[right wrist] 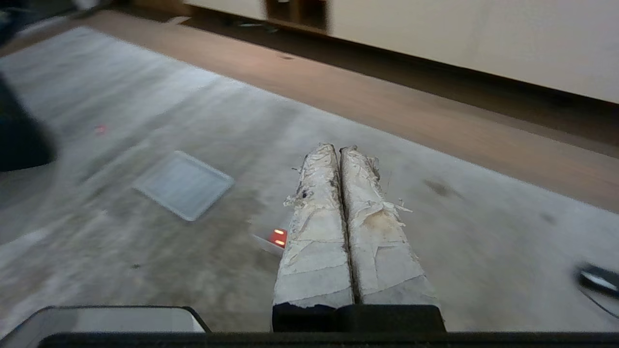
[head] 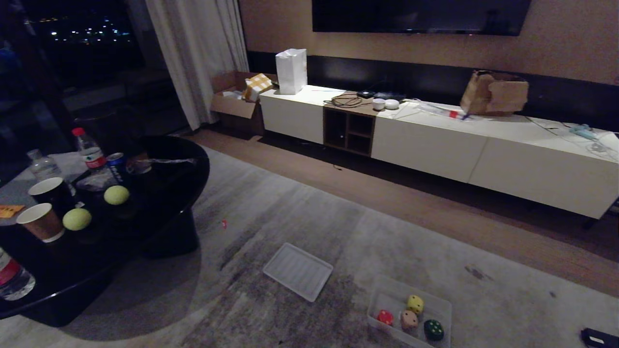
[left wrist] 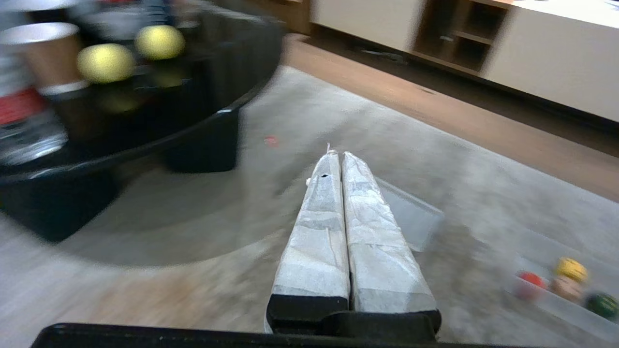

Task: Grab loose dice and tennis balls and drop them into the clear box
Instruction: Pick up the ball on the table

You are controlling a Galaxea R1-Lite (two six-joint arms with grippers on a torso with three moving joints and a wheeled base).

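Observation:
The clear box [head: 394, 290] sits on the grey carpet at the lower right of the head view. Several dice lie in it: red [head: 385, 317], tan [head: 409, 319], yellow [head: 415, 304] and dark green [head: 434, 329]. Two tennis balls [head: 116, 195] [head: 77, 219] rest on the black round table [head: 164, 203] at the left, beside paper cups. Neither arm shows in the head view. My left gripper [left wrist: 337, 154] is shut and empty above the carpet, with the balls [left wrist: 159, 42] far ahead. My right gripper [right wrist: 341, 147] is also shut and empty, and the red die [right wrist: 278, 238] peeks out beside it.
A flat ribbed translucent panel [head: 298, 270] lies on the carpet between the table and the box. Paper cups [head: 41, 221], water bottles [head: 88, 150] and a can crowd the table. A long white cabinet [head: 435, 145] runs along the far wall. A dark object [head: 599, 337] lies at the right.

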